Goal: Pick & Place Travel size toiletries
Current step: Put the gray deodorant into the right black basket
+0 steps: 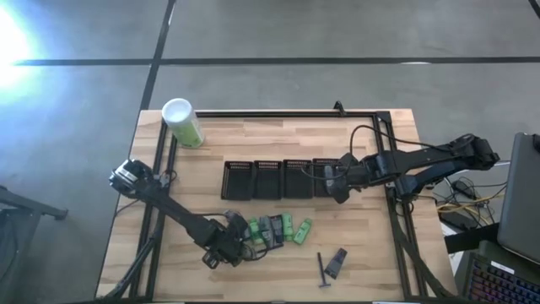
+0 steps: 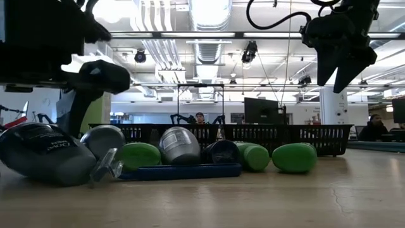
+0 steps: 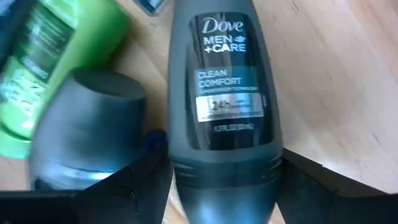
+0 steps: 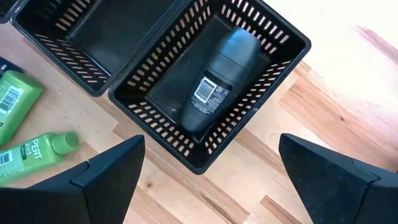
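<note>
Now, left gripper (image 3: pixel 217 186): fingers either side of a grey deodorant (image 3: pixel 225 93) in the pile near the row of trays (image 1: pixel 253 179), seemingly to lift it; grasp unclear
Right gripper (image 4: pixel 208 180): spread wide, empty, above the end tray (image 4: pixel 155 99); another deodorant (image 4: pixel 217 81) lies inside, apparently just delivered

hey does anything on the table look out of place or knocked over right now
Nothing looks spilled or broken. The green canister stands upright at the table's far left corner, away from everything else. One dark razor and a grey piece sit apart from the toiletry pile near the front edge.
</note>
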Controlling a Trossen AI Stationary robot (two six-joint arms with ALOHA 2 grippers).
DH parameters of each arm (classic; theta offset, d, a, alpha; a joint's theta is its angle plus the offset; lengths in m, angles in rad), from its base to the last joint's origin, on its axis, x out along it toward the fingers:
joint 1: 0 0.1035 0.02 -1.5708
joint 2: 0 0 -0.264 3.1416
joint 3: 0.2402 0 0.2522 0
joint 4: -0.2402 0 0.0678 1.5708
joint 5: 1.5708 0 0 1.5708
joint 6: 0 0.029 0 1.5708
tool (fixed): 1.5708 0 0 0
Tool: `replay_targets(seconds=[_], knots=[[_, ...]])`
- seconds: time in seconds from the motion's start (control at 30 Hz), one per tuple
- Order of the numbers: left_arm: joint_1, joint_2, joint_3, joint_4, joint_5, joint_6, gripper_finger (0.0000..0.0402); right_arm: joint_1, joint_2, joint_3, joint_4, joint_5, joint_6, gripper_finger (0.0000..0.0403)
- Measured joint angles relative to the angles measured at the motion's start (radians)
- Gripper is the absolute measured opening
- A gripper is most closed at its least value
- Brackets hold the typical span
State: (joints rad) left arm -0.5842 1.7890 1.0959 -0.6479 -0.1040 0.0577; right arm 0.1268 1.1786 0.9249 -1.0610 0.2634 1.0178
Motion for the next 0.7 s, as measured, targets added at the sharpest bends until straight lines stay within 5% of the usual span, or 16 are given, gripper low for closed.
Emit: replay_targets(seconds=[0.23,0.4,0.7], knots=[[0.002,-0.011,0.011,-0.002,0.015,-0.038,0.0203,0.0,0.0,0.0,0.06,-0.015,-0.021,0.0368],[0.005,-0.056,0.04,-0.025,0.002,-0.17,0.0203,0.0,0.001,0.0,0.25,-0.127,-0.058,0.0368],[0.03,-0.31,0.068,-0.087,-0.303,-0.399,0.0203,-0.001,0.01,0.0,0.619,-0.249,-0.082,0.0368]])
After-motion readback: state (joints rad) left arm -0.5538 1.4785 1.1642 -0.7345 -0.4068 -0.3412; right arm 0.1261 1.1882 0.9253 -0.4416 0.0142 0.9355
